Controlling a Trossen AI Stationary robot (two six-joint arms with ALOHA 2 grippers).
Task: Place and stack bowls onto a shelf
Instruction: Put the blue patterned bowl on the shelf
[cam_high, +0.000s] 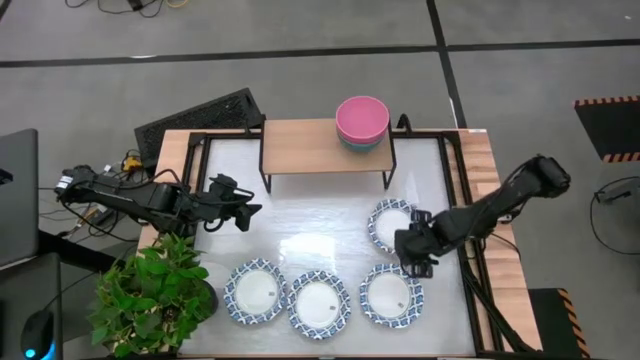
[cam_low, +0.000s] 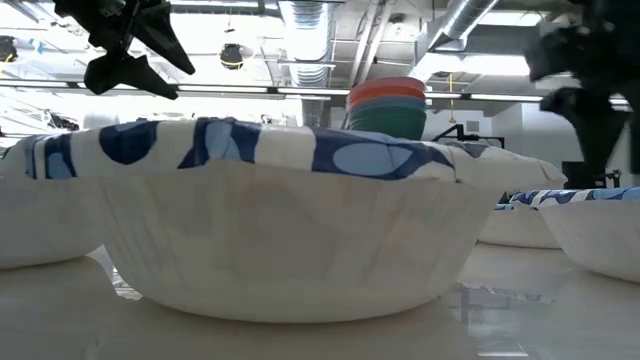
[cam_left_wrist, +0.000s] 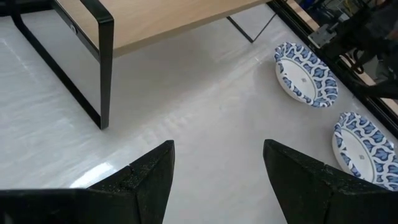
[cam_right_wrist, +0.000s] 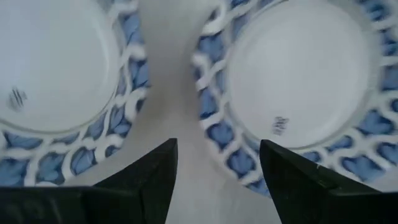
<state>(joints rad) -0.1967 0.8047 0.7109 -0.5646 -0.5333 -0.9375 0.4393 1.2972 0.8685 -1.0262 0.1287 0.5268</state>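
The right end effector (cam_high: 412, 250) is partly open and holds nothing. It hangs at the right of the high view, between two shallow round bowls with white middles and blue patterned rims: one (cam_high: 391, 224) above it in the frame, one (cam_high: 390, 294) below it. Its wrist view shows both rims under the spread fingers (cam_right_wrist: 149, 180).

The left end effector (cam_high: 243, 211) is open and empty too, at the left, over the bare white table (cam_high: 320, 215).

Two more blue-rimmed bowls (cam_high: 255, 291) (cam_high: 319, 304) sit open side up along the bottom.

The small wooden shelf with black legs (cam_high: 310, 146) stands at the top middle. On its right end the red-pink bowl (cam_high: 362, 117) sits inside the blue bowl, with the green bowl beneath.
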